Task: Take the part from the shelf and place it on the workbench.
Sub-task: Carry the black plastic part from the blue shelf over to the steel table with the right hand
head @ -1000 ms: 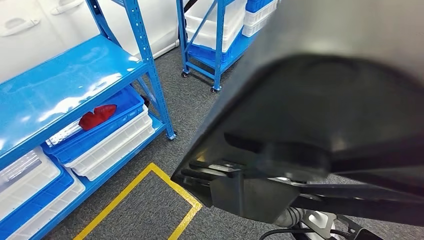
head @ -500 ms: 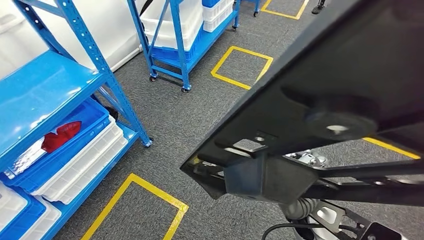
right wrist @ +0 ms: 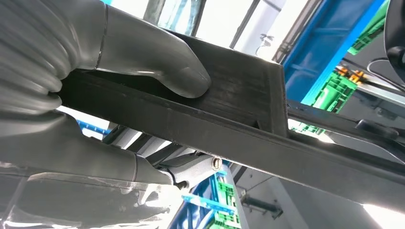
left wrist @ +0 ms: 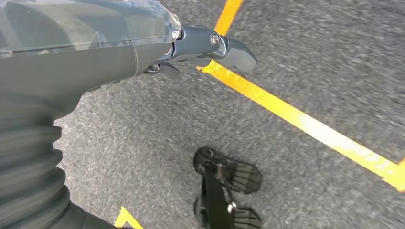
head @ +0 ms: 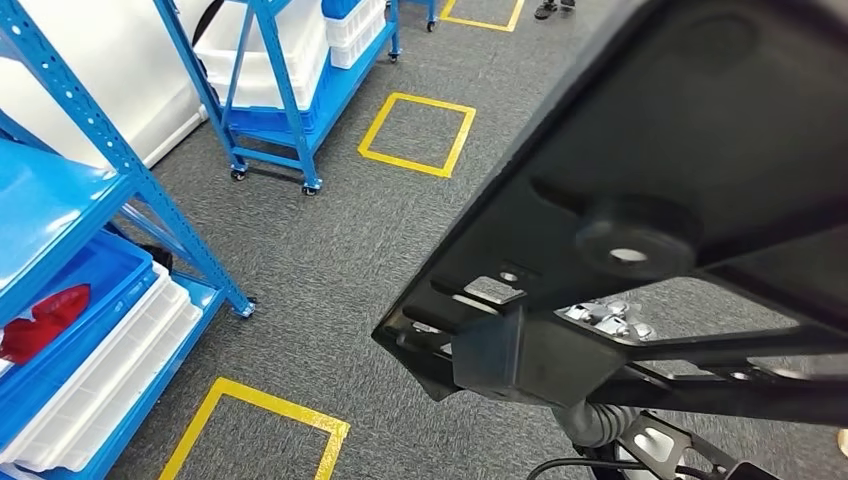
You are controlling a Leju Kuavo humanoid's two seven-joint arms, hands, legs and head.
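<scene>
A big black flat part (head: 650, 170) with a round boss and a block-shaped bracket hangs close in front of my head camera, covering the right half of that view. In the right wrist view my right hand (right wrist: 119, 57) grips this part (right wrist: 239, 95), its thick grey thumb (right wrist: 167, 67) pressed onto the part's flat face and the other fingers underneath. My left hand (left wrist: 143, 43) hangs over the grey carpet with its fingers stretched out and nothing in them.
A blue shelf (head: 120, 170) stands at the left, with blue and white bins (head: 110, 350) and a red object (head: 40, 315) on its lower level. A wheeled blue rack (head: 290, 90) stands further back. Yellow squares (head: 415, 135) mark the carpet.
The whole picture has swung: the shelf has slid toward the left edge and more carpet and yellow squares show, so the camera turned. The black part stays in my right hand.
</scene>
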